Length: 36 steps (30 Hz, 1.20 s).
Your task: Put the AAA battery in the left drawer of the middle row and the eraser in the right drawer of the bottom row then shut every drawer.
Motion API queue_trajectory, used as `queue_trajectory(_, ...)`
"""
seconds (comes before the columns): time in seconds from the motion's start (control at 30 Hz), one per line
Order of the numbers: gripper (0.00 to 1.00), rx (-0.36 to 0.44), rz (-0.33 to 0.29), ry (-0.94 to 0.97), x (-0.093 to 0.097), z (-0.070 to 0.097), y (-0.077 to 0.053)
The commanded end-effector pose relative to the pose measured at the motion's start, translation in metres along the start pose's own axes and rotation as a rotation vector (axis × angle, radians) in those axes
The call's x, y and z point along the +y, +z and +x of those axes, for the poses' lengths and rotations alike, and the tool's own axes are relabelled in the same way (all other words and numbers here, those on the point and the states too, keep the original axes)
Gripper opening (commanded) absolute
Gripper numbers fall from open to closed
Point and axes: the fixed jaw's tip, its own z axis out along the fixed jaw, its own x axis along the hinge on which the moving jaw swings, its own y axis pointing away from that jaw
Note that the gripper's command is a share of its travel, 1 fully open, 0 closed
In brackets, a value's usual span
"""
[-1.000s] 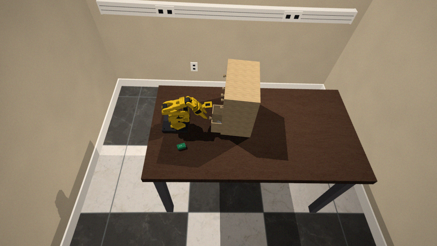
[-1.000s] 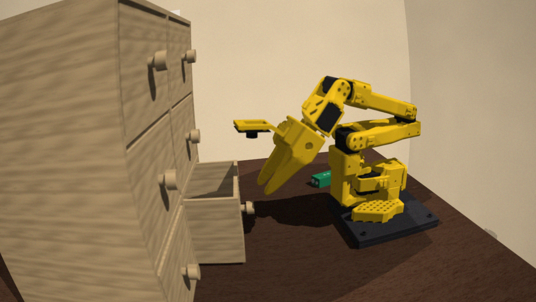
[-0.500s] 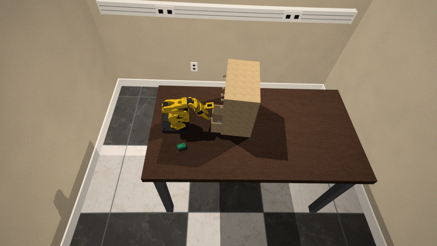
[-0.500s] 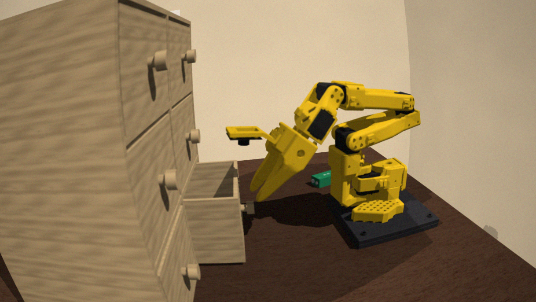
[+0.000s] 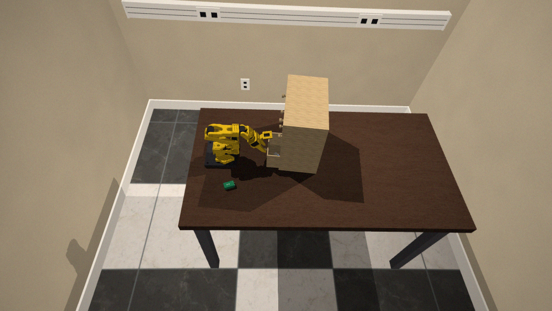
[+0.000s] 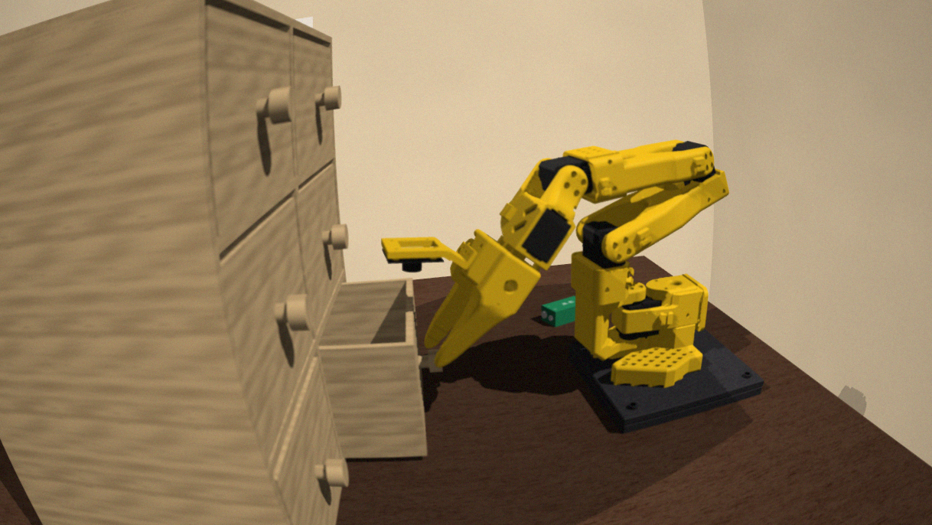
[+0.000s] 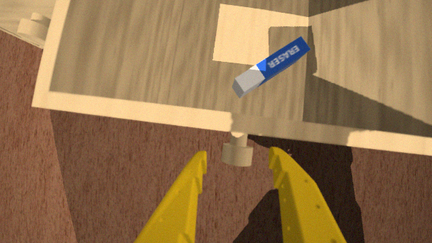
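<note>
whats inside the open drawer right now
A blue and white eraser lies on the floor of the open drawer. The chest covers the drawer's back part, so anything there stays hidden.

Arm [image 6: 626,176] is coloured yellow with black joints; chest [image 6: 97,215] pale wood-grained; eraser [image 7: 271,66] blue and grey, white-lettered; table [image 5: 386,173] dark brown.

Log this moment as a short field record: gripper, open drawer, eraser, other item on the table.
gripper: yellow two-finger gripper, partly open, holding nothing, tips on either side of the knob
open drawer: light wooden drawer in the chest's bottom row, pulled out, round knob facing the arm
eraser: blue-and-white eraser lying inside the open drawer
other item: small green block on the dark wooden table
</note>
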Motion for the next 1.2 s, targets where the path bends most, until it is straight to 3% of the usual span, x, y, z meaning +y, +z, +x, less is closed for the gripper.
queue_trajectory(0.0,0.21,0.016,0.002,0.001,-0.0006,0.004,0.0046)
queue_trajectory(1.17,0.21,0.016,0.004,0.005,-0.0016,0.0096,0.0096)
